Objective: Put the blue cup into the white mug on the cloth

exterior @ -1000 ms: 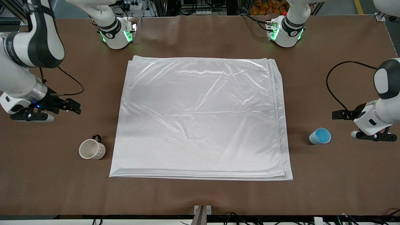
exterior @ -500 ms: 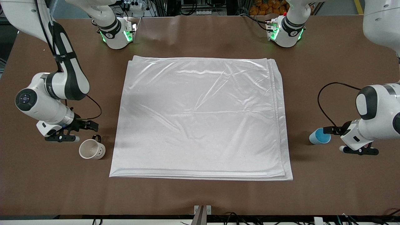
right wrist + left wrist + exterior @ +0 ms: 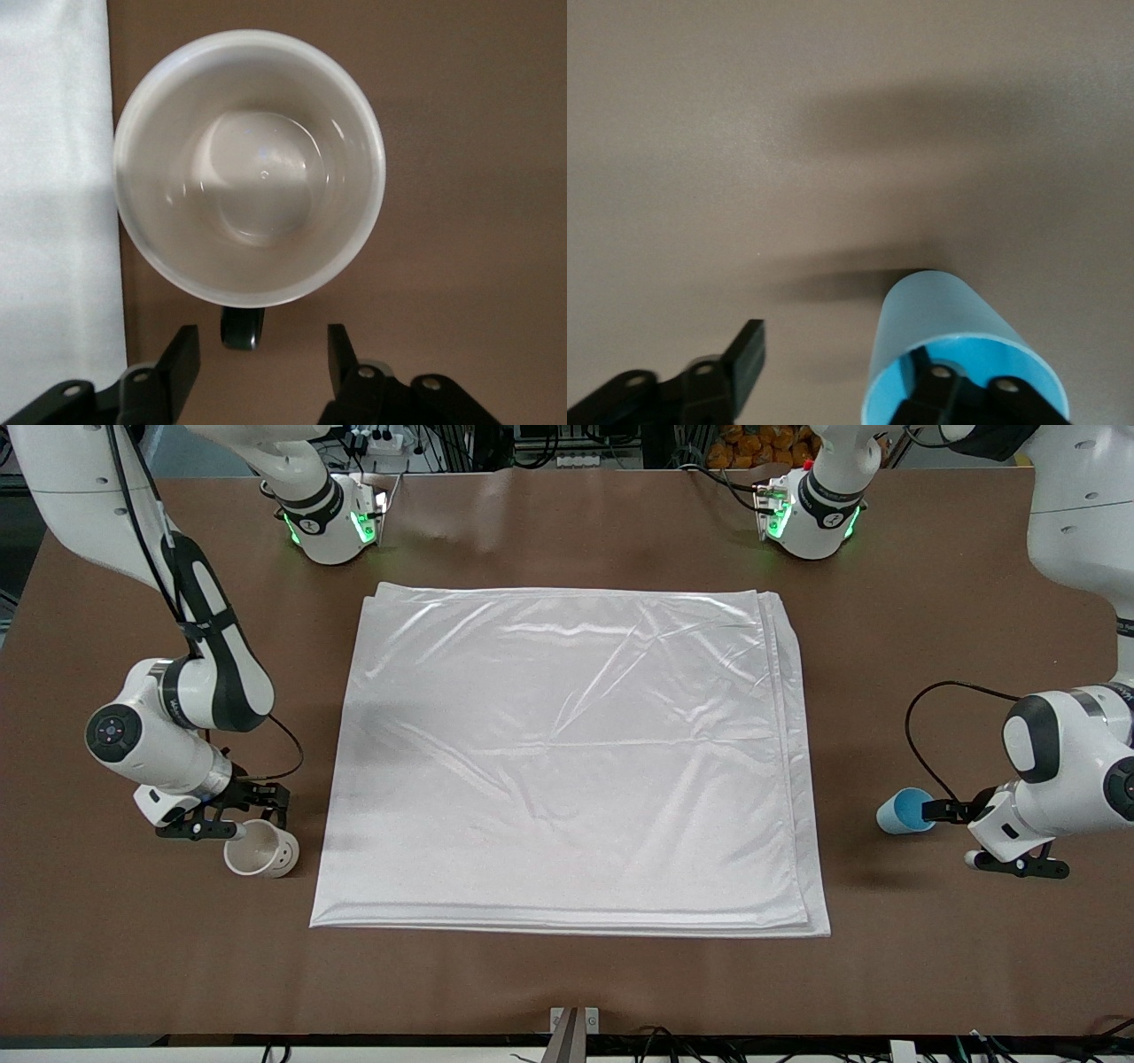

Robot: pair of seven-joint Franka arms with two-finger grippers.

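1. The small light-blue tapered cup with no handle (image 3: 905, 812) is standing upright on the bare brown table (image 3: 567, 974), toward the left arm's end, just beside the edge of the large shiny white folded satin cloth (image 3: 567, 762) but not on it. It is probably light and thin-walled, so it could tip or slide under a sideways nudge; a pinch across the rim wall looks like the sensible hold.

2. The left gripper (image 3: 842, 372) is sitting low at the cup with its fingers spread apart: one finger (image 3: 943, 394) is reaching inside the cup's mouth while the other is waiting outside the wall, nothing squeezed yet.

3. The small cream-white ceramic mug with a dark handle (image 3: 260, 849) is resting upright on the table toward the right arm's end, close beside the cloth and off it. It is likely heavier, rigid and chippable, with a glazed, slippery surface; its handle (image 3: 242, 328) offers a firm place to pinch.

4. The right gripper (image 3: 263, 359) is hovering just over the mug with its fingers apart, straddling the handle without closing on it.
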